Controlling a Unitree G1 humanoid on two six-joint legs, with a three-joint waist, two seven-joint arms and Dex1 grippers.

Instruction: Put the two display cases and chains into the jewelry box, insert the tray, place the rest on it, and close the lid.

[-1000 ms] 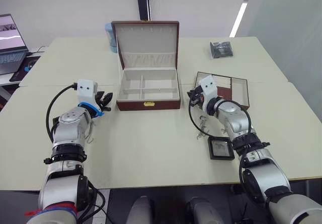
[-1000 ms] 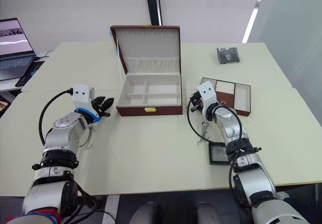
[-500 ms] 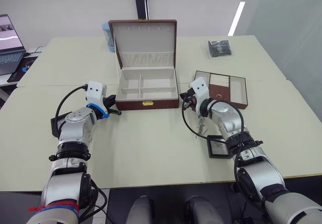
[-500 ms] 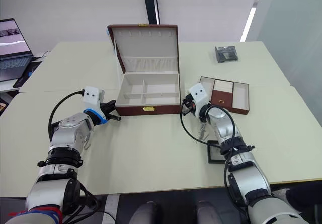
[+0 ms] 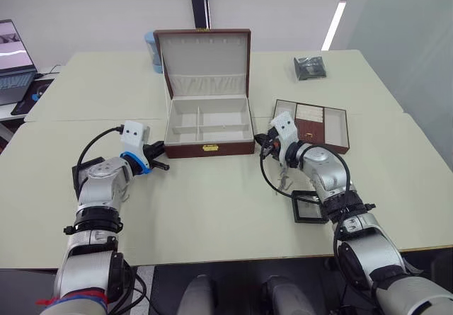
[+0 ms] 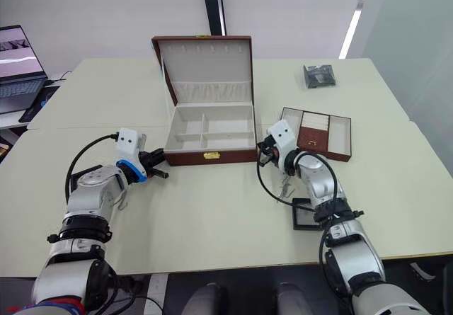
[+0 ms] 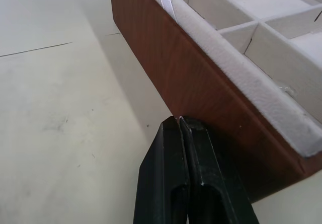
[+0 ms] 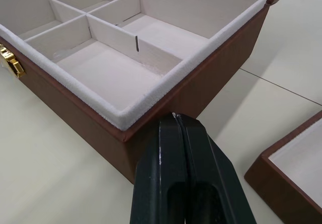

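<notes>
Both tools, left (image 7: 182,128) and right (image 8: 174,121), were pressed together against the jewelry box (image 5: 209,147) sides, apparently positioning it; loading the display case (image 5: 310,207) should come next.

I have both arms stretched forward, forearms low; my left gripper (image 7: 182,126) and right gripper (image 8: 174,121) each have their fingers pressed together, angled inward.

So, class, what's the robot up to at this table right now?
The robot has its left hand and right hand, both shut and empty, at either side of the open jewelry box, fingertips against its walls. The box's compartments look empty. The tray sits to its right, and one display case lies by the right forearm, so packing has not begun.
</notes>
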